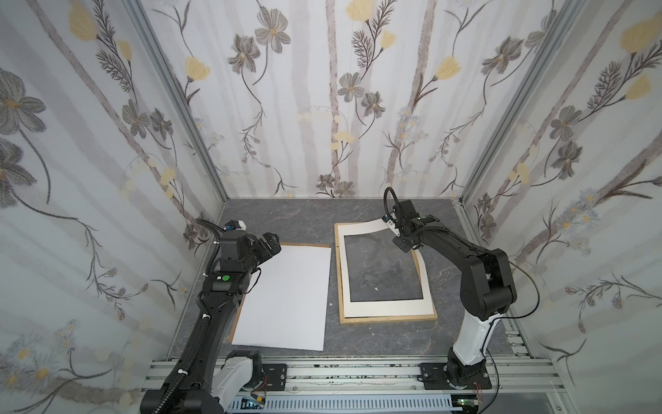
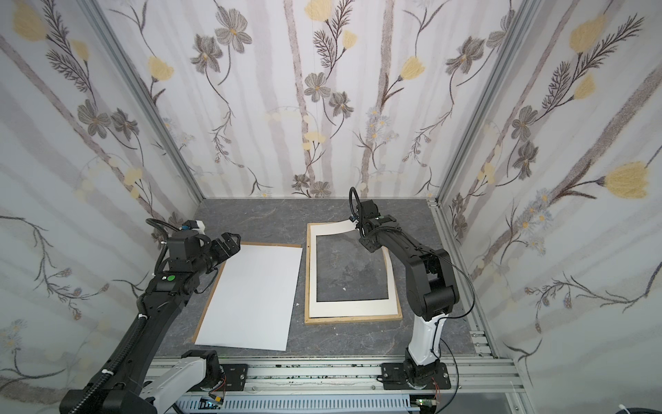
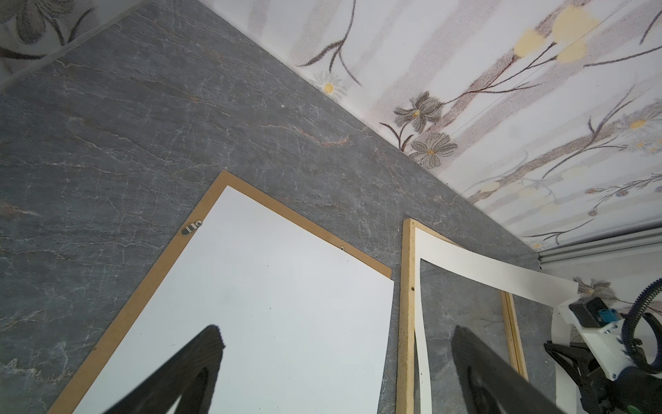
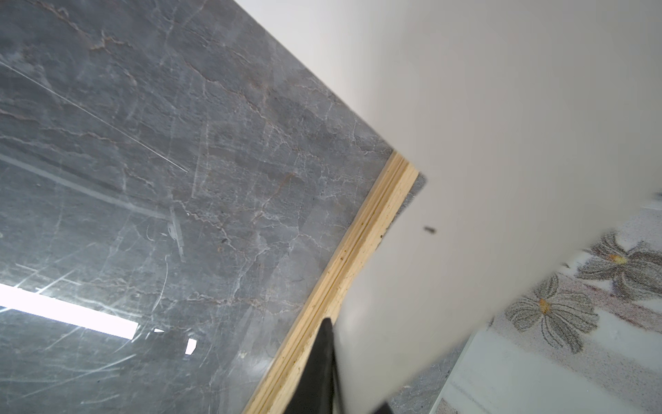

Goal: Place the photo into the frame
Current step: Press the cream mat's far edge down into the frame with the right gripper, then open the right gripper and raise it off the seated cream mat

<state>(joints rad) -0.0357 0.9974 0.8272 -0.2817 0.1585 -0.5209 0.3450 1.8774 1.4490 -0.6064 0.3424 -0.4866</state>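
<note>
The photo (image 1: 286, 297) (image 2: 250, 297) (image 3: 268, 322) lies white side up on the brown backing panel (image 1: 304, 245) (image 3: 150, 279), left of centre. My left gripper (image 1: 274, 243) (image 2: 231, 242) (image 3: 336, 329) hovers open above its far left corner, with nothing between the jaws. The light wooden frame (image 1: 390, 318) (image 2: 353, 320) (image 3: 406, 322) (image 4: 344, 265) lies flat to the right. A white windowed mat board (image 1: 387, 306) (image 2: 351, 308) (image 3: 483, 267) (image 4: 501, 143) rests in it. My right gripper (image 1: 392, 224) (image 2: 356, 223) (image 4: 354, 362) is shut on the mat's far right corner, which curls up off the frame.
The grey marbled tabletop (image 1: 286, 218) is enclosed by flowered walls on three sides, close behind the frame. An aluminium rail (image 1: 358, 372) carrying both arm bases runs along the front edge. The frame's window shows glare, as from a glass pane (image 4: 107, 286).
</note>
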